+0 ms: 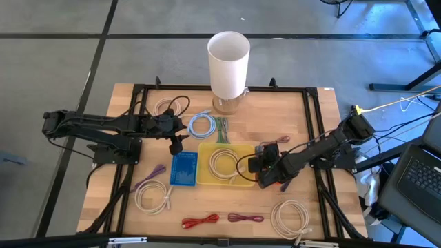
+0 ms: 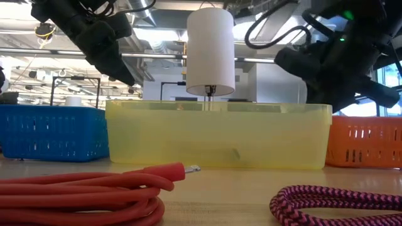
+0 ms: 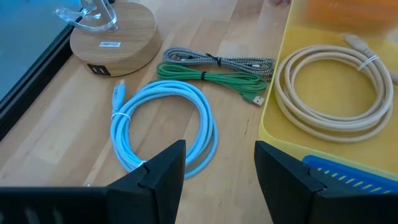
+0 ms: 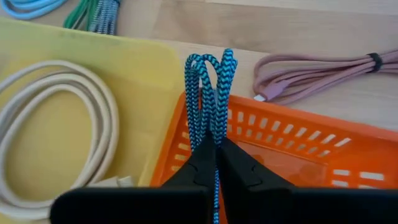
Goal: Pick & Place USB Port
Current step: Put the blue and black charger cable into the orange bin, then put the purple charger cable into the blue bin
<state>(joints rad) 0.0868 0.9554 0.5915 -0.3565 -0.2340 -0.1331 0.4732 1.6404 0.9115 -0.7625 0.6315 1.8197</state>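
My right gripper (image 4: 216, 142) is shut on a blue-and-black braided USB cable (image 4: 210, 87), a folded bundle. It hangs over the orange basket (image 4: 298, 146), which stands right of the yellow tray (image 1: 207, 180); in the high view the gripper (image 1: 264, 165) covers most of that basket. A beige cable coil (image 4: 56, 130) lies in the tray. My left gripper (image 3: 219, 155) is open above the table's left middle (image 1: 176, 142), holding nothing. It stands over a light blue cable coil (image 3: 165, 121). My right gripper pinches the folded cable bundle between its two fingers, several strands together. The looped end (image 4: 211, 74) sticks out past the fingertips, and one strand (image 4: 216, 186) runs back between them. The fingers slant down from the table's right, over the orange basket's rim.
A blue basket (image 1: 184, 169) sits left of the tray. A white lamp (image 1: 229, 62) on a wooden base stands at the far edge, with green and striped cables (image 3: 217, 70) near it. A pink cable (image 4: 323, 74) lies beyond the orange basket. More coiled cables (image 1: 200, 221) line the near edge.
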